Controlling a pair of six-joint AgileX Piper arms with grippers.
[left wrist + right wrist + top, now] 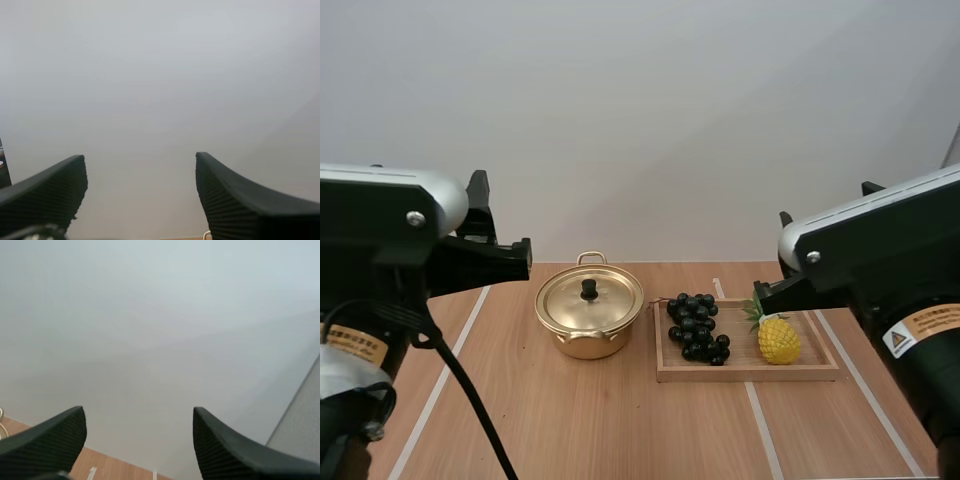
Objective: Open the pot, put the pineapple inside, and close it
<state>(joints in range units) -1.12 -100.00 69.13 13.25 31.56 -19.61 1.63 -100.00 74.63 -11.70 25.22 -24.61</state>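
Fingers of our left gripper [140, 172] and right gripper [139, 420] stand wide apart, holding nothing. We find the yellow pineapple [779, 340] in the shallow wooden tray [750, 375]; the round golden metal pot [590, 318] beside it is lidded

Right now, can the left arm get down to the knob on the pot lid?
Probably yes. The left gripper is open, held up to the left of the pot, and nothing lies over the lid or its black knob; the grapes sit apart on the wooden tray.
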